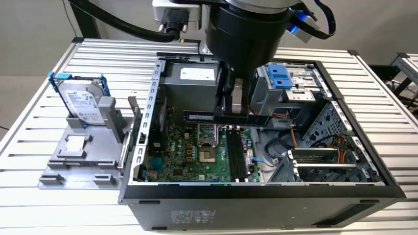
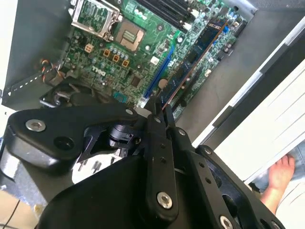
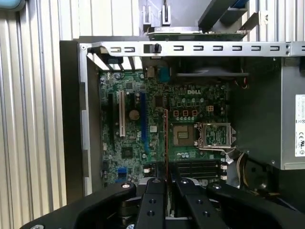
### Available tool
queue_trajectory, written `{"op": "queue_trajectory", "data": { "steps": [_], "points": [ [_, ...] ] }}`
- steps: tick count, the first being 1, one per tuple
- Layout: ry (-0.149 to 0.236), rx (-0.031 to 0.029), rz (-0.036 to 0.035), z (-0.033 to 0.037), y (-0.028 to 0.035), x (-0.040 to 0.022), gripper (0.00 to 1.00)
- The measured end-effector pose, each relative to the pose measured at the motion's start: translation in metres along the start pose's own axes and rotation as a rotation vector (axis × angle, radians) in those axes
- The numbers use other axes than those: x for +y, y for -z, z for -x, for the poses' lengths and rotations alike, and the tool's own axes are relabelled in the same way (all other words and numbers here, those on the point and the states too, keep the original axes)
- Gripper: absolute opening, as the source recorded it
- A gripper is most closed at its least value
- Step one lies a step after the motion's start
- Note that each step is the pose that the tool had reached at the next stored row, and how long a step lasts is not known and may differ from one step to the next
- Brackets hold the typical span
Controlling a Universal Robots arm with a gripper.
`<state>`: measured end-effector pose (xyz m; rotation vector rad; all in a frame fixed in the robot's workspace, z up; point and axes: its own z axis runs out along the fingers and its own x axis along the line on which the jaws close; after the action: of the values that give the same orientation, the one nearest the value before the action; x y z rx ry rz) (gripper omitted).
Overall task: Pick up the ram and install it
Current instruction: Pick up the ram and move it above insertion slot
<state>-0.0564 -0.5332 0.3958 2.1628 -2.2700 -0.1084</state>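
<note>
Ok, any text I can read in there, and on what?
Hard drive label: too small to read.
Power supply sticker: too small to read.
Ram sticker: blurred.
Motherboard: a white maker's logo; the other markings are too small.
Case label: blurred.

Long, thin, dark ram stick (image 1: 199, 116), lifted.
Pinched mid-length in the gripper (image 1: 235, 116), it hangs level, on edge, above the green motherboard (image 1: 183, 152).

arm (image 1: 245, 34) hanging straight down
pincer (image 1: 236, 112) fingers (image 3: 155, 200) clamped on the ram (image 1: 202, 116), wrist vertical.
</note>
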Motion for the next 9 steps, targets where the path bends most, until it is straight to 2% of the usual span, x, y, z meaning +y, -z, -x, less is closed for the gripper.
{"op": "queue_trajectory", "data": {
  "steps": [9],
  "points": [
    [0.000,0.0000,0.0000,0.0012,0.0012,-0.0248,0.00]
  ]
}}
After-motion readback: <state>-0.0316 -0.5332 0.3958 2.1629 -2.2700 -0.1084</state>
